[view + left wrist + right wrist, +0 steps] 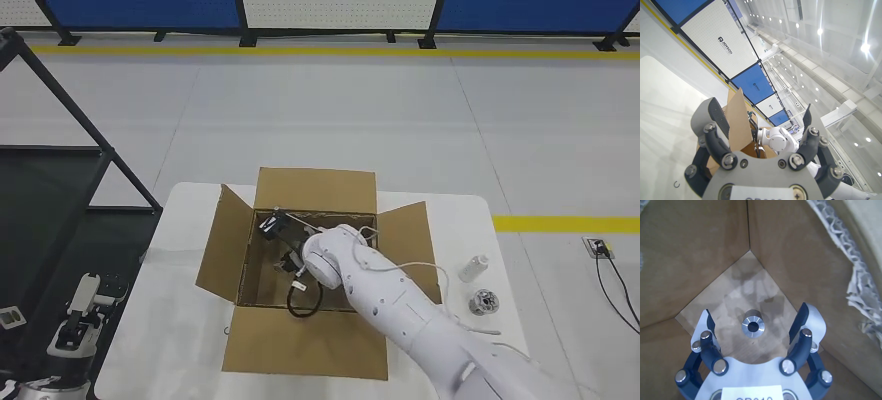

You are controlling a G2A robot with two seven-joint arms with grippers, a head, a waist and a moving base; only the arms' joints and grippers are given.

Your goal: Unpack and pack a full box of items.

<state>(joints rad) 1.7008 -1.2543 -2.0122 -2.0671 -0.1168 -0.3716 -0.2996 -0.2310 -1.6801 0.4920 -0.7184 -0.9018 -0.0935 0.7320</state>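
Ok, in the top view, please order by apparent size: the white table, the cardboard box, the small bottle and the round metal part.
1. white table
2. cardboard box, flaps open
3. small bottle and round metal part: nearly alike; the bottle looks slightly longer, but I would not rank them firmly.

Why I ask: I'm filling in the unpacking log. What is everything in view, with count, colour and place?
Cardboard box: 1, brown, flaps open, mid-table.
Table: 1, white, under the box.
Metal cylinder: 1, silver, standing on the box floor near its middle.
Torn cardboard: 1 stretch, grey-white, part of the box's edge.
Bottle: 1, clear, on the table right of the box.
Round metal part: 1, silver, beside the bottle.
Frame: 1, black, left of the table.
Right gripper: 1, grey-black, open, inside the box above the cylinder.
Left gripper: 1, grey-black, open, empty, beside the table's left edge.
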